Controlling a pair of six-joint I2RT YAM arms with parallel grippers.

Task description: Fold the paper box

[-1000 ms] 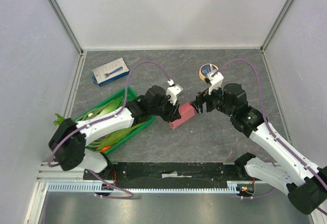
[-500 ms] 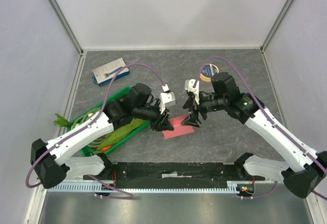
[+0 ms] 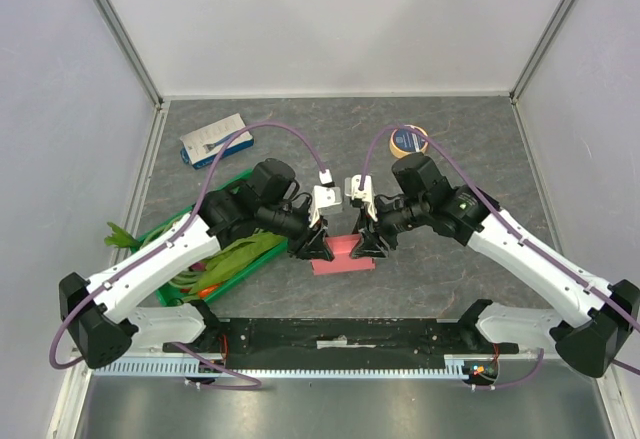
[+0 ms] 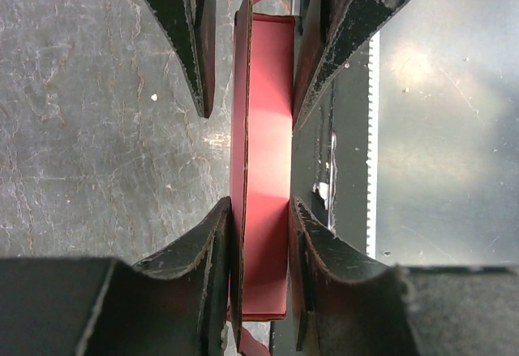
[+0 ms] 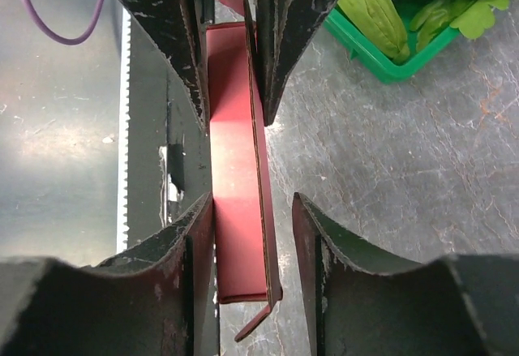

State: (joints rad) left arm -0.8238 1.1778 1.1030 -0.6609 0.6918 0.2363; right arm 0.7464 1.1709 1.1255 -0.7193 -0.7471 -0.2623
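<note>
**A:** Where is the paper box (image 3: 342, 252)?

**B:** In the air above the tabletop (image 3: 520, 159), at 6 o'clock from its middle and near the front edge. It lies along the 9-to-3 line between the 2 arms.

**A:** And the left gripper (image 4: 259, 203)?

**B:** It is at the box's 9 o'clock end, narrowed to the box's width. Both fingers press on the long side walls, so it has hold of the box.

**A:** The right gripper (image 5: 252, 198)?

**B:** It straddles the 3 o'clock end, partly open. 1 finger touches a wall and the other stands just clear, so it has no grip. An end flap (image 5: 255, 323) sticks out loose there.

**A:** What else is around?

**B:** A green crate (image 5: 388, 70) of vegetables sits at 9 o'clock from the box. A blue-and-white package (image 3: 215, 140) is at 10 o'clock, and a round orange-rimmed thing (image 3: 408, 140) is at 1 o'clock.
</note>
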